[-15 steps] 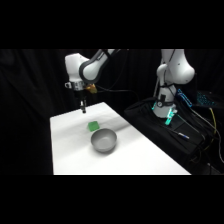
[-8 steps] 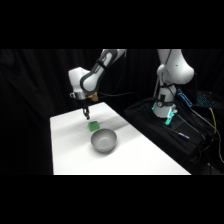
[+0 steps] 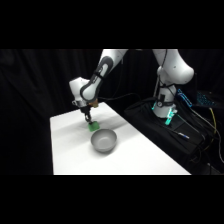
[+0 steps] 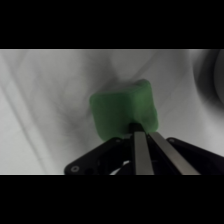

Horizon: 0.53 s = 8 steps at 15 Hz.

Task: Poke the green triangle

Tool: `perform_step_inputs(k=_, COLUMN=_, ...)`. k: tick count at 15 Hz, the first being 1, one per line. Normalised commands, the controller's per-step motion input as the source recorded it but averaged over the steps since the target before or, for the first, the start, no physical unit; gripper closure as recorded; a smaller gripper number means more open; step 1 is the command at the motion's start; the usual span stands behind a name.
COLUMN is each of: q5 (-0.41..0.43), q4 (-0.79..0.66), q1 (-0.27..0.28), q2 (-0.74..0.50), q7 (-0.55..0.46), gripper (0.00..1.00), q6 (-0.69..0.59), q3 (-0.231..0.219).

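Table (image 3: 70,150) fills the left of the side view, its near edge cut off by the dark band below and its far corner fading into black cloth. Above it the arm (image 3: 102,70) bends down from the top of the picture, where its middle is lost. The claw (image 3: 89,120) comes down at the arm's tip, right over the triangle (image 3: 93,126), and from this view its dark tip seems to touch the block's upper edge, though true contact is hard to make out. Just below and to the right of the claw sits the bowl (image 3: 104,140), grey and round, close to the triangle but apart from it. Farther right stands the base (image 3: 167,95), with a teal glow low on it, and a tangle of cables beside it that is too dim to sort out.

From the wrist, the triangle (image 4: 124,112) lies straight ahead of the claw (image 4: 139,131), a blurred green shape with rounded corners, its lower edge hidden behind the black linkage. The two fingers (image 4: 141,152) run side by side up to it with no gap showing between them, so they are pressed together, and their tips meet the block's near edge. At the far right edge a dark curve, likely the bowl's rim, is cut off
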Motion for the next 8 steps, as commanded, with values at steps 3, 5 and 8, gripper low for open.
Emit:
perform_step_inputs(k=3, q5=0.127, q4=0.35, q1=-0.111, q2=0.24, q7=-0.04, gripper=0.99, q6=-0.21, q3=0.089)
perform_step_inputs(k=5, q5=0.095, q4=0.21, q1=-0.068, q2=0.1, q7=-0.03, gripper=0.99, q6=-0.22, q3=0.058)
perform_step_inputs(k=8, q5=0.053, q4=-0.09, q1=-0.026, q2=-0.21, q7=-0.03, gripper=0.98, q6=-0.12, q3=0.017)
